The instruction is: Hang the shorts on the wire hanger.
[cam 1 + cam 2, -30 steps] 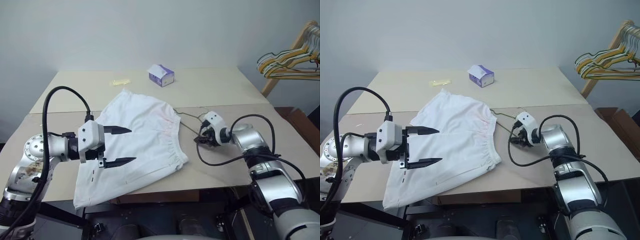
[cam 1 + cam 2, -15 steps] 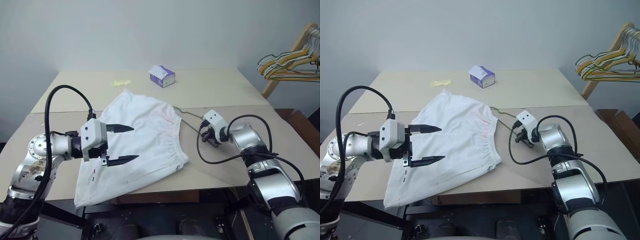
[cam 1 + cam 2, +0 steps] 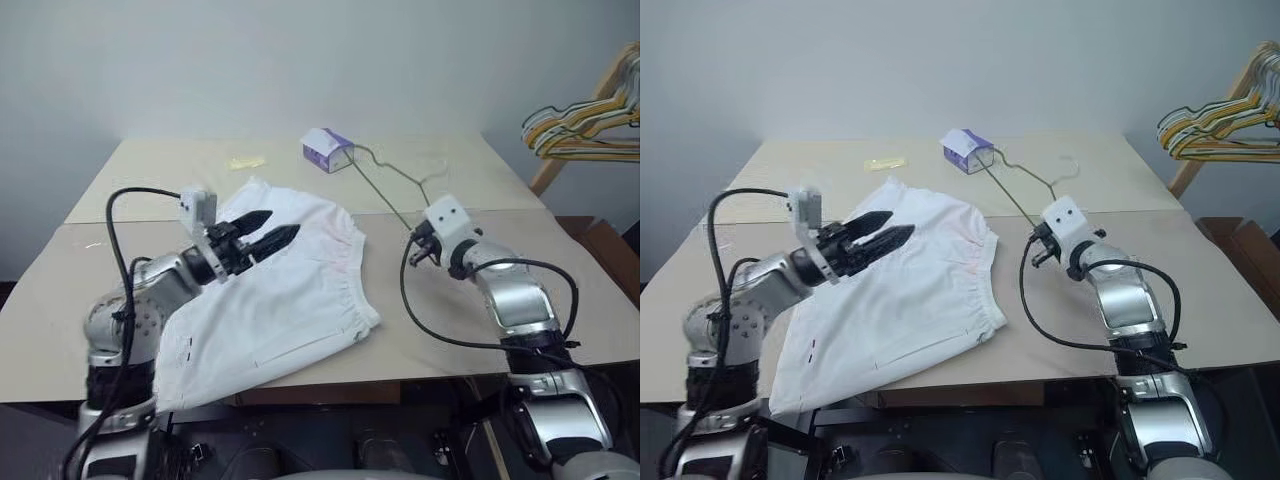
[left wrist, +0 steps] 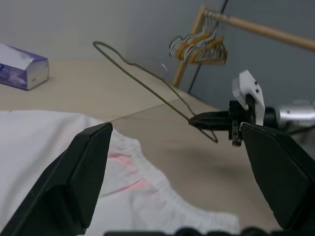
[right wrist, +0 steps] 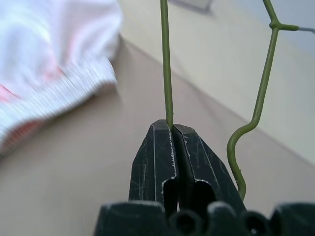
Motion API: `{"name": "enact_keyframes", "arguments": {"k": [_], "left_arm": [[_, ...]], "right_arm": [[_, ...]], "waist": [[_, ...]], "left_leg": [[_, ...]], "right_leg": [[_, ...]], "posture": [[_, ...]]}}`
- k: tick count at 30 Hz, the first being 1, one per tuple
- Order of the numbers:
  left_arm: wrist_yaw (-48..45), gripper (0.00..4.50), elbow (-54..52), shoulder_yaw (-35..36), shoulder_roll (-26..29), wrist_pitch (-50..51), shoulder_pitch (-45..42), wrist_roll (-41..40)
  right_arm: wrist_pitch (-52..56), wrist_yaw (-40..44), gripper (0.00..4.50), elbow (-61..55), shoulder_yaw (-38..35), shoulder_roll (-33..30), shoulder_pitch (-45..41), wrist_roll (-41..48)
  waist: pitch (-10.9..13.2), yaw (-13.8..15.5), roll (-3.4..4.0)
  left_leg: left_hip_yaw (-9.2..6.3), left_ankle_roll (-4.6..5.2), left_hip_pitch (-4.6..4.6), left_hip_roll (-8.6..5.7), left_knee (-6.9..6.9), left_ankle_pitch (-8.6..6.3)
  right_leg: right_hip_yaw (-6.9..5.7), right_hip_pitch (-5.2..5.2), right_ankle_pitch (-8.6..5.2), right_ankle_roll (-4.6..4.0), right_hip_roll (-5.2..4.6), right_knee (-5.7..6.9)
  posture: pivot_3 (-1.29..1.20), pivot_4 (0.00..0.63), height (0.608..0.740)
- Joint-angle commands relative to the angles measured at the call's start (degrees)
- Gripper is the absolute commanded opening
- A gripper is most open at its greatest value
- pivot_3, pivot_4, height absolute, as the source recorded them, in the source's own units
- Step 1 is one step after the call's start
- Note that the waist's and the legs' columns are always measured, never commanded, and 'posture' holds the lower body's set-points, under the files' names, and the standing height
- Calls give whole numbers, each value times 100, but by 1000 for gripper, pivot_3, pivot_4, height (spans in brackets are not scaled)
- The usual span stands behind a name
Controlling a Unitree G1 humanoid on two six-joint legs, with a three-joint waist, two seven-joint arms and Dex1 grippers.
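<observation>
Right tool (image 3: 416, 248) clenched on wire hanger (image 3: 385, 188), tilted up off table, long axis toward tissue box (image 3: 326, 150); left tool (image 3: 272, 230) released over shorts (image 3: 290, 290).

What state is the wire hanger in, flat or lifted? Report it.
Lifted. The right gripper is shut on one wire of the wire hanger, which slants up off the table.

Shorts (image 3: 285, 275) spread on table (image 3: 560, 250) before me, centre-left. My left claw (image 3: 268, 230) above them; my right claw (image 3: 418, 245) right of them, lifting wire hanger (image 3: 385, 180). Tissue box (image 3: 327, 150) behind shorts. Bunched hangers (image 3: 585, 125) far right.
</observation>
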Motion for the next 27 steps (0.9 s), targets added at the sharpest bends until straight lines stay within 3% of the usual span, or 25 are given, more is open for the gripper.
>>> {"name": "enact_keyframes", "arguments": {"k": [1,6,14,24,27], "left_arm": [[886,4500,106,514,-595,96,-392,-758],[1688,4500,356,904,-1186,43,-795,-1458],[1591,4500,323,559,-1035,-90,-874,-1255],[1781,4500,377,551,-1129,-203,-839,-1367],[1885,3938,399,603,-1182,-220,-839,-1465]], "right_arm": [[-306,17,49,-904,-133,82,182,228],[-453,-160,49,-1886,74,574,592,468],[-1260,-56,49,-2399,695,513,979,150],[-1506,-233,49,-2323,910,637,1010,-100],[-1525,-264,0,-2292,929,663,1012,-134]], "waist": [[-1,5,-1],[0,-12,-3],[0,-15,-3],[0,-6,-3],[0,1,-4]], "left_leg": [[-1,0,0,0,0,0],[-1,0,0,-2,1,0],[0,-1,-1,-8,2,1],[-1,-1,-1,-8,2,1],[-2,-1,-1,-8,2,1]], "right_leg": [[-2,2,0,0,0,-1],[0,2,2,-3,2,-3],[0,5,3,-2,0,-11],[-1,5,4,-4,0,-13],[-1,5,4,-4,0,-14]], "posture": [[-9,0,740],[-22,0,740],[-32,0,740],[-29,0,740],[-26,0,740]]}}
